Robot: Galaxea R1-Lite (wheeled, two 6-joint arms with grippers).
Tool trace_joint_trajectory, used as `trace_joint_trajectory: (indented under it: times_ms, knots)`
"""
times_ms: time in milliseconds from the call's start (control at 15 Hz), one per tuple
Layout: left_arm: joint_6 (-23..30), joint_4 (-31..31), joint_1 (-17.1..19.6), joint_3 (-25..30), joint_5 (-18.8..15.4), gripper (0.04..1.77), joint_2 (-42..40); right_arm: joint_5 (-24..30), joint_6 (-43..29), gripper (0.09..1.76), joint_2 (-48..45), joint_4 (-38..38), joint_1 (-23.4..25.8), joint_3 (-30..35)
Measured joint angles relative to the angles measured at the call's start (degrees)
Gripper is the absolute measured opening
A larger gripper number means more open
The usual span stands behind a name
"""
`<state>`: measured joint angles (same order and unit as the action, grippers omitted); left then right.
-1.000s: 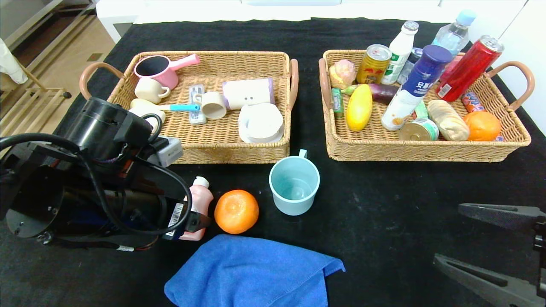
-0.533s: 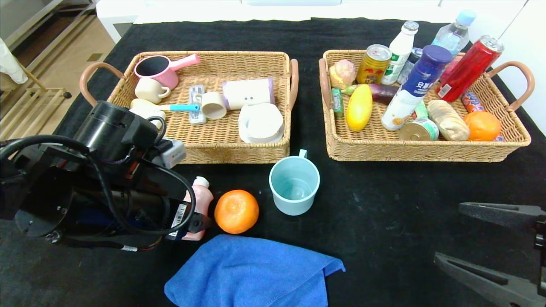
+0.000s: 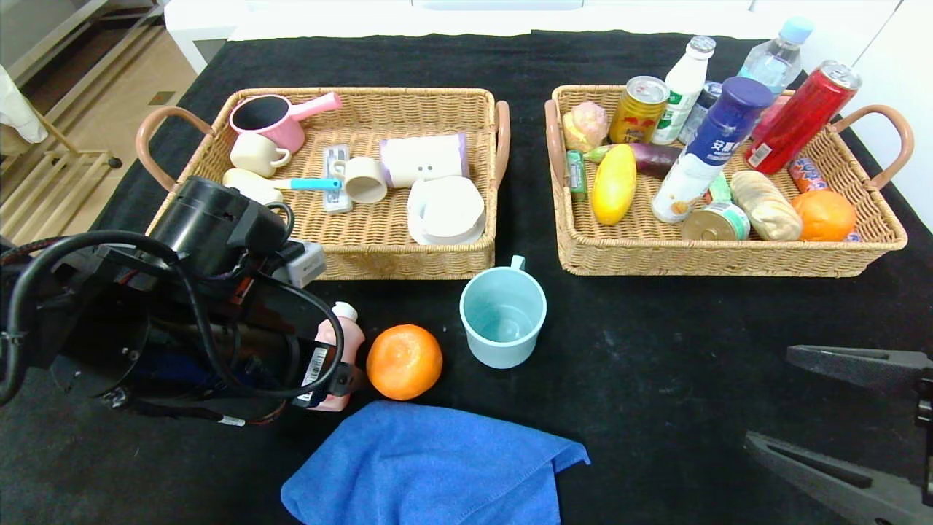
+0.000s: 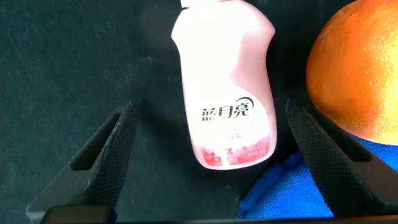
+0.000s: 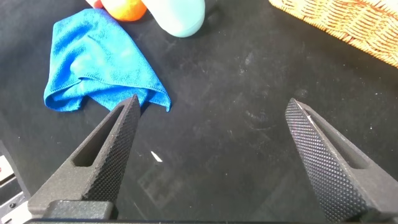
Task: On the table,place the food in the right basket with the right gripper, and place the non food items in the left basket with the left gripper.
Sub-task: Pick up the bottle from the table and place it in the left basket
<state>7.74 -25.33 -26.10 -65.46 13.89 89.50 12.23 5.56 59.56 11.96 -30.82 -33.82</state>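
Black cloth covers the table [image 3: 656, 350] where we work, the left basket [image 3: 364, 248] at eleven o'clock and the right basket [image 3: 729, 255] at one. We see the blue towel [image 3: 430, 467] at six, the teal mug [image 3: 503, 317] at centre, the orange [image 3: 404, 362] beside it. Our left gripper [image 4: 205, 155] straddles the pink bottle [image 4: 227, 87], jaws wide, not touching. Our right gripper [image 5: 214, 155] waits open at four o'clock.

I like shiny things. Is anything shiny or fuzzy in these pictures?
Head view: light glints on the red can. Left wrist view: the pink bottle looks washed out up top, and the orange is soft-edged. Right wrist view: the black table shows pale scuffs.
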Motion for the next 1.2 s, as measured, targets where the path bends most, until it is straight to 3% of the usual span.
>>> trace_joint_trajectory:
  times_ms: [600, 800, 933, 1200]
  knots:
    - [0.11, 2.85, 0.0, 0.66, 0.0, 1.71, 0.84, 0.0, 0.0, 1.71, 0.07, -0.02, 0.0, 0.11]
    - [0.13, 2.9, -0.02, 0.91, -0.02, 1.18, 1.04, 0.06, 0.02, 1.71, 0.2, -0.02, 0.0, 0.22]
    - [0.06, 2.85, 0.0, 0.96, 0.0, 0.95, 1.01, 0.06, 0.0, 1.71, 0.24, -0.02, 0.0, 0.24]
    - [0.02, 2.77, 0.0, 0.96, 0.0, 0.84, 0.99, 0.06, 0.0, 1.71, 0.35, -0.06, 0.0, 0.39]
